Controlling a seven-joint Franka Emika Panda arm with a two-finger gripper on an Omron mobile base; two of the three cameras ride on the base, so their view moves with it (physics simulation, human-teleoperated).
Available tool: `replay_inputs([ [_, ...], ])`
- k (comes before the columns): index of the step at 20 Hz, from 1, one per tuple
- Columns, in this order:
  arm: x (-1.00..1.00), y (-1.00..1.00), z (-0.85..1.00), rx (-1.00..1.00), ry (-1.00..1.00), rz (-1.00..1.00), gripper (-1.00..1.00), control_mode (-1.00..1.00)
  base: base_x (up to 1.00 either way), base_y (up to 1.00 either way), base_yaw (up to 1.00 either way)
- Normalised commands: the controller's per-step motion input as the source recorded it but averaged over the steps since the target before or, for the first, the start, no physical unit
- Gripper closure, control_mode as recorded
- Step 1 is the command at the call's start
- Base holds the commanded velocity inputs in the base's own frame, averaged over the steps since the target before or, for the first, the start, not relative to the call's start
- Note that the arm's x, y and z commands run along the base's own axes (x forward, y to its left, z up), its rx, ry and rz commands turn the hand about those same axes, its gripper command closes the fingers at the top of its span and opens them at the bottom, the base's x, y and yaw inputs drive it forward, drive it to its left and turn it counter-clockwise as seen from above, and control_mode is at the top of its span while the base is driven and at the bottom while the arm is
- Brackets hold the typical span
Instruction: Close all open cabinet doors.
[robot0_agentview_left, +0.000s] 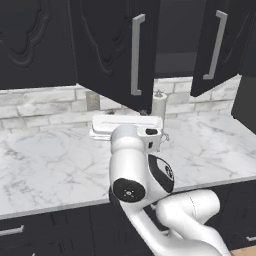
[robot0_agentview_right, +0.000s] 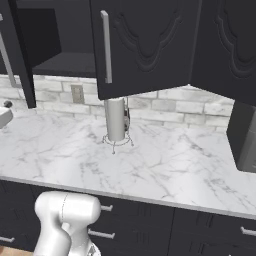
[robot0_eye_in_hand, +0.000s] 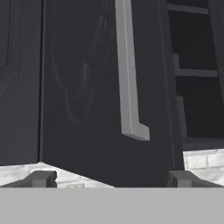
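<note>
Hand (robot0_eye_in_hand: 111, 178) wide open, empty, near cabinet door (robot0_eye_in_hand: 96, 87)

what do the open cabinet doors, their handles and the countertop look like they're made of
Cabinet doors: matte black painted wood or MDF by the look, with carved curvy relief and no shine.
Handles: brushed silver metal, probably; flat grey bars with a soft sheen.
Countertop: polished white marble or an imitation, with grey veining.

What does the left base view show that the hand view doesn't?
Left base view alone: a second open cabinet door on the right, the marble counter, the robot's white arm, the paper towel roll. Hand view alone: inner shelves and the open fingers. Both: the open left door with its silver handle.
</note>
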Motion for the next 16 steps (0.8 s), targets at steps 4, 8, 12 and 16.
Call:
replay_inputs([
  [4, 0.07, -0.32, 0.00, 0.08, 0.00, 0.00, -1.00, -1.00, 0.00, 0.00, 0.00],
  [8, 0.05, -0.20, 0.00, 0.06, 0.00, 0.00, -1.00, -1.00, 0.00, 0.00, 0.00],
  [12, 0.04, -0.17, 0.00, 0.05, 0.00, 0.00, -1.00, -1.00, 0.00, 0.00, 0.00],
  [16, 0.07, -0.13, 0.00, 0.04, 0.00, 0.00, -1.00, -1.00, 0.00, 0.00, 0.00],
])
